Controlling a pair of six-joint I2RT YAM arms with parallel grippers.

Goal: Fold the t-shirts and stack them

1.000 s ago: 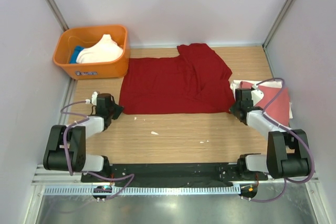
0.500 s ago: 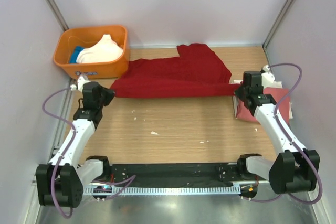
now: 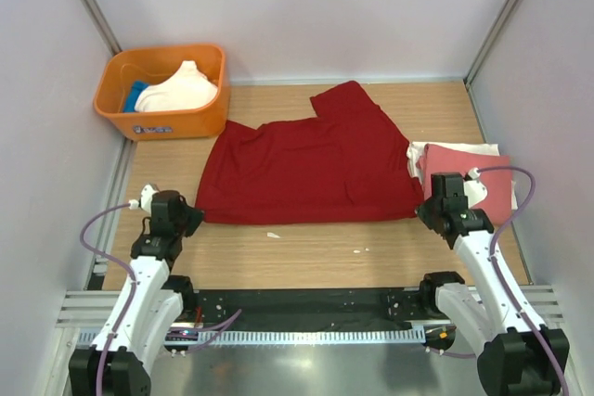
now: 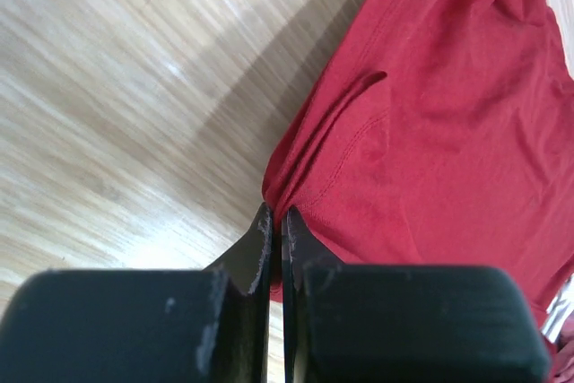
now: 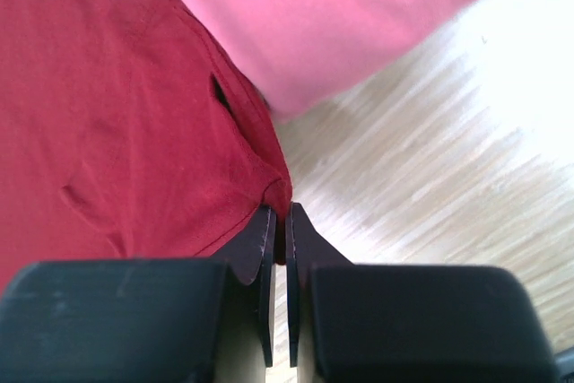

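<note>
- The dark red t-shirt (image 3: 311,169) lies spread across the middle of the wooden table (image 3: 316,252). One short sleeve reaches toward the far edge, and the near hem runs roughly straight from left to right.
- The left end effector (image 4: 273,221) has its fingers pressed together on the near-left corner of the dark red t-shirt. In the left wrist view the hem bunches into folds right at the tips.
- The right end effector (image 5: 280,217) is likewise clamped on the near-right corner, where the cloth gathers into a small peak between the fingers.
- A folded salmon-pink t-shirt (image 3: 469,178) sits at the right side of the table on top of a white cloth (image 3: 429,149). Its left edge lies just beside the dark red t-shirt's right edge.
- An orange plastic tub (image 3: 176,120) stands at the far-left corner, touching the dark red t-shirt's far-left edge or just short of it.
- Inside the tub are a cream t-shirt (image 3: 181,90) and a blue cloth (image 3: 135,95).
- A white sticker (image 3: 153,128) on the tub's near wall carries dark print too small to read.
- A few small white scraps (image 3: 273,235) lie on the bare wood near the hem.
</note>
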